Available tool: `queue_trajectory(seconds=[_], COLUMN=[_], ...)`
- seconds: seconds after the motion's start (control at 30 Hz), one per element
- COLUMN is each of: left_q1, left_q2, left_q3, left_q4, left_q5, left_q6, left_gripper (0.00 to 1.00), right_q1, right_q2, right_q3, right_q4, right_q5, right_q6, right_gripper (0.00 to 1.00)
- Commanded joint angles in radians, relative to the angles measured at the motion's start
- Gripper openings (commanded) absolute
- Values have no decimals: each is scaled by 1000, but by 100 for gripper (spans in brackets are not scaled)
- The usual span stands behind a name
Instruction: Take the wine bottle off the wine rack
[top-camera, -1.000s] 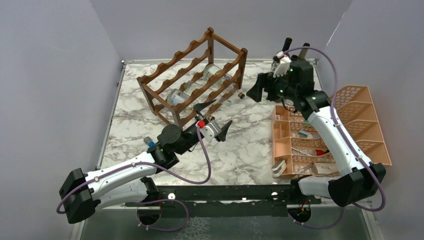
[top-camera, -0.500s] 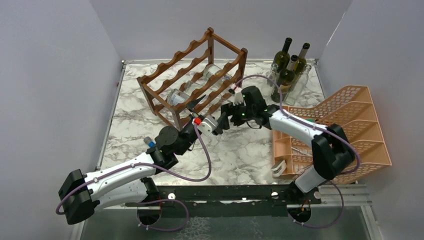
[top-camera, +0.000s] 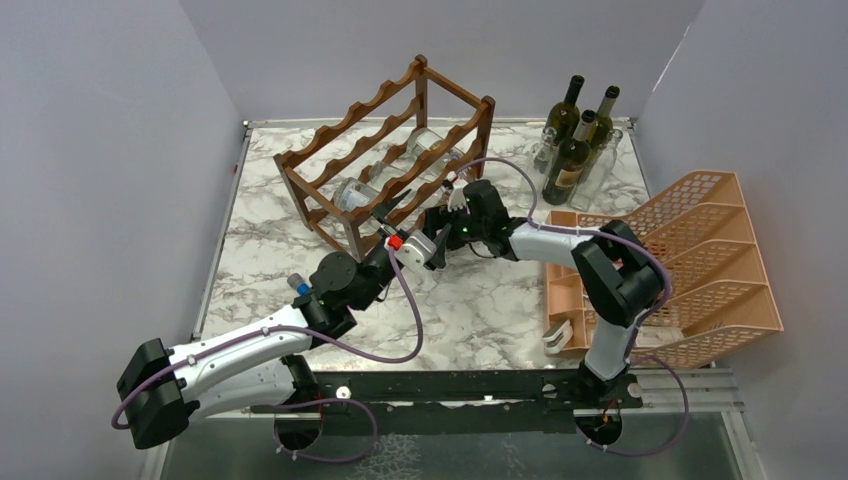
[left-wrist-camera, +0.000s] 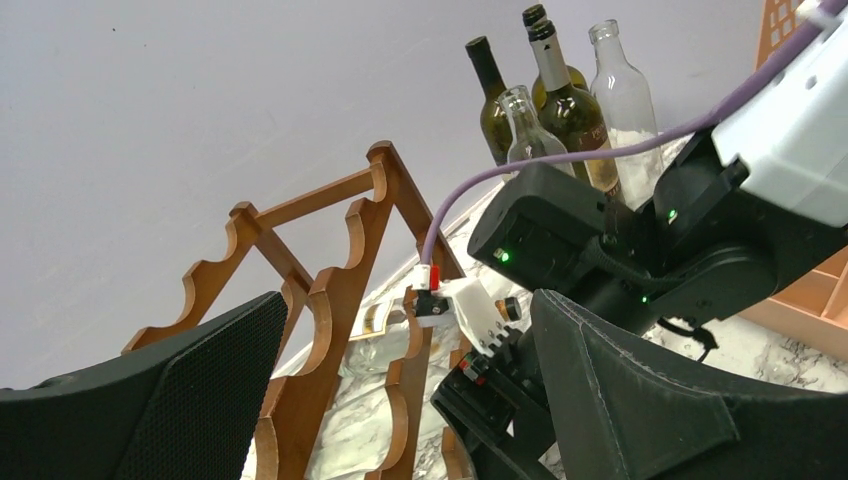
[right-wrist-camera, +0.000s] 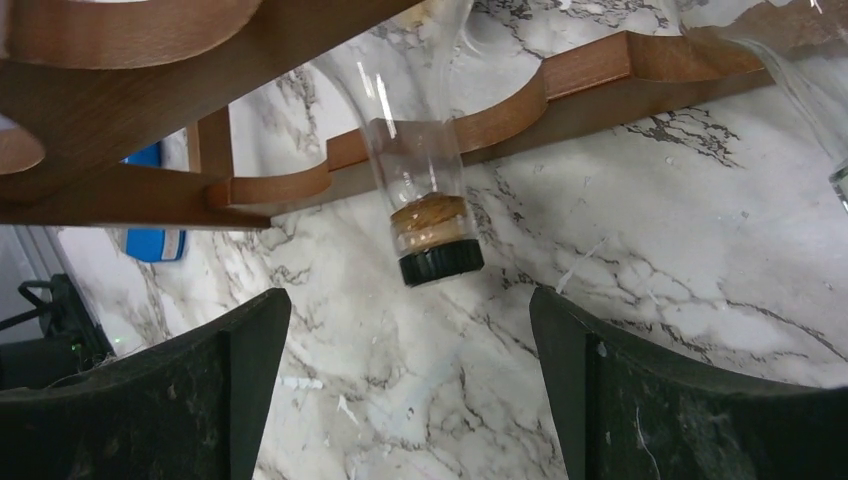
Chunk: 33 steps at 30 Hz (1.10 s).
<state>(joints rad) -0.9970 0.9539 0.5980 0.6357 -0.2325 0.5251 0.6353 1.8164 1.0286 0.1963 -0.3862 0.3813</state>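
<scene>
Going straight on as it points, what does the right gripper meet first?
Most likely the capped neck of the clear bottle lying in the wine rack, centred ahead of the right gripper; depth is unclear.

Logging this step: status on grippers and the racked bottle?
Right gripper open, facing corked neck of clear bottle, no grip. Bottle lies in wine rack. Left gripper open, crowding alongside.

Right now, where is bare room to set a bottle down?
Bare marble: between the left arm and the orange tray organiser; also left of the wine rack. Crowded: before the rack, where the right arm reaches in, and around the standing bottles.
</scene>
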Motion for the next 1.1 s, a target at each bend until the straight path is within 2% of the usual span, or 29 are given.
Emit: queue_trajectory(seconds=[0.0,0.13,0.43,1.07], left_q1=[-2,-2,-2,-3], left_q2=[-13,-19,-28,-42], left_q3=[-7,-9,-9,-10], left_q4=[34,35,35,34], left_q5=[-13,-8,-13,-12], left_q6=[7,13,18,24], left_gripper=[98,98,98,98], right_q1=[-1,-3,-3,-3], right_q2=[63,101,201,258], right_q3=[27,17,39,87], right_q4=[109,195,354,379], right_q5=[38,38,-26,-68], right_q6=[32,47,101,138], right_gripper=[91,89,70,46])
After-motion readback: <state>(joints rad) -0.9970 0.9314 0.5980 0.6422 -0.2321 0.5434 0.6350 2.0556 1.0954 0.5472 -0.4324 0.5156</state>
